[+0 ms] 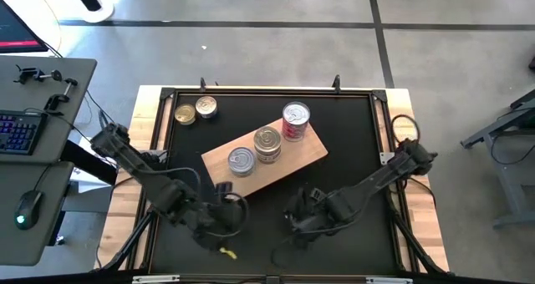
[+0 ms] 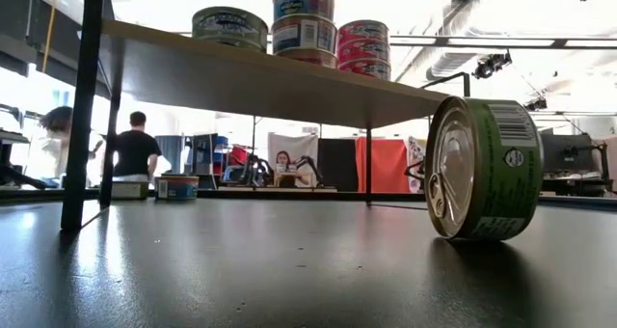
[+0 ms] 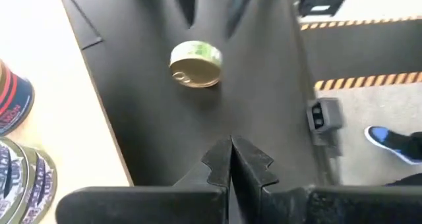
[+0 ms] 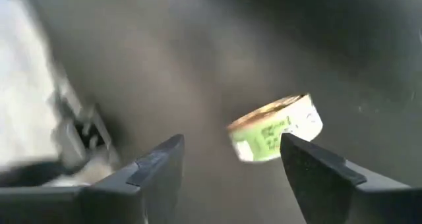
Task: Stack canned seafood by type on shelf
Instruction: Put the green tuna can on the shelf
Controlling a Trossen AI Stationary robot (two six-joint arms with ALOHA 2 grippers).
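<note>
Green-label tin [image 4: 277, 137] sat on edge on the counter — rigid, slick, rolls easily; grip across rim. Right end effector [image 4: 227, 171] wide, empty.

Green-labelled gold-topped tin [image 2: 482, 169], red-labelled tin [image 1: 295, 121], light-brown shelf [image 1: 303, 156].

Green-labelled round gold-top tin [image 4: 275, 137] smeared by motion blur in right wrist view; label text unreadable. Hidden in high view under dark arms. Blue-labelled flat tins [image 3: 26, 178] cut by left wrist pic edge. Bkgd people [image 2: 135, 152] too small.
</note>
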